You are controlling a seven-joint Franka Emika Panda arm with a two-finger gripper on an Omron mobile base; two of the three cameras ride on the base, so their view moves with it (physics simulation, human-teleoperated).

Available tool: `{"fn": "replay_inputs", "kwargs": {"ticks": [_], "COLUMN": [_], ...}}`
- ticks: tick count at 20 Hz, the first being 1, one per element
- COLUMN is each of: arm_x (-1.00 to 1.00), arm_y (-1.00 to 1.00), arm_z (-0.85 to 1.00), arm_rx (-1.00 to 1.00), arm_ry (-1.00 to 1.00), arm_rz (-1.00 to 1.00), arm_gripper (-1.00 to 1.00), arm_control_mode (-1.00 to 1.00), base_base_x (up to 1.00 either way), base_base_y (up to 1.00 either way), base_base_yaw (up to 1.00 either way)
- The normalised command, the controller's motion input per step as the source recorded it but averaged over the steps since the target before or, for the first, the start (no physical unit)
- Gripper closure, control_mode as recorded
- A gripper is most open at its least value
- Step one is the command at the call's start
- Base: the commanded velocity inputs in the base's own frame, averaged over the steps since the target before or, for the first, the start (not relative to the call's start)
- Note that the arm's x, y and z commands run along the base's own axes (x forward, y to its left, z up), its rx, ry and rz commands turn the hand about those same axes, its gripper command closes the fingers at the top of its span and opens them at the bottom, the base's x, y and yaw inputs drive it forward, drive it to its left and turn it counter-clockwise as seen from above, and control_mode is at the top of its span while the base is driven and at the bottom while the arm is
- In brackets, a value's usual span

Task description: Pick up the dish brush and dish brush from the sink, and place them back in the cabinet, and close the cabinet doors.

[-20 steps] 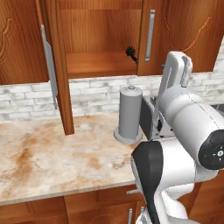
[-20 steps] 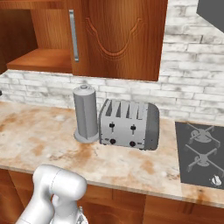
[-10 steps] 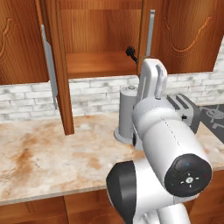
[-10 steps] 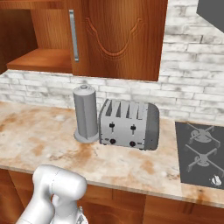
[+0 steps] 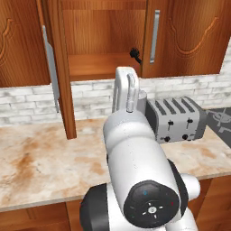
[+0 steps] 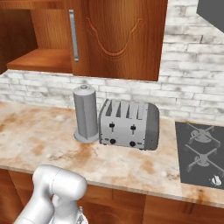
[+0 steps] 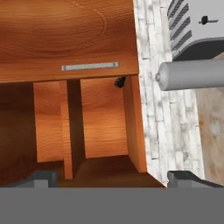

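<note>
Swinging left across the toaster (image 5: 177, 118), the arm faced the cabinet (image 5: 99, 67). 1 black dish brush (image 5: 134, 55) lay on its shelf. End effector (image 7: 113, 177) was open, empty. Next: probably close the doors (image 5: 155, 36).

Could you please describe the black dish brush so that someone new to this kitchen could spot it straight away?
Look at the open wall cabinet above the marble counter. On its wooden shelf, at the right end beside the right cabinet door, sits the black dish brush. It is the one small dark thing against all that reddish-brown wood.
</note>
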Motion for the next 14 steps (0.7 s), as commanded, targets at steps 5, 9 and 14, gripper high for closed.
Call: {"fn": "replay_inputs", "kwargs": {"ticks": [5, 9, 14], "arm_x": [-0.06, -0.01, 0.0], "arm_y": [0.57, 0.58, 0.54], "arm_z": [0.0, -0.06, -0.04], "arm_rx": [-0.01, -0.02, -0.01], "arm_ry": [0.01, 0.01, 0.01], "arm_rz": [0.01, 0.01, 0.0], "arm_gripper": [-1.0, -1.0, -1.0], "arm_control_mode": [-1.0, -1.0, -1.0], "base_base_x": [0.0, 0.0, 0.0], "base_base_y": [0.0, 0.0, 0.0], "base_base_yaw": [0.0, 0.0, 0.0]}}
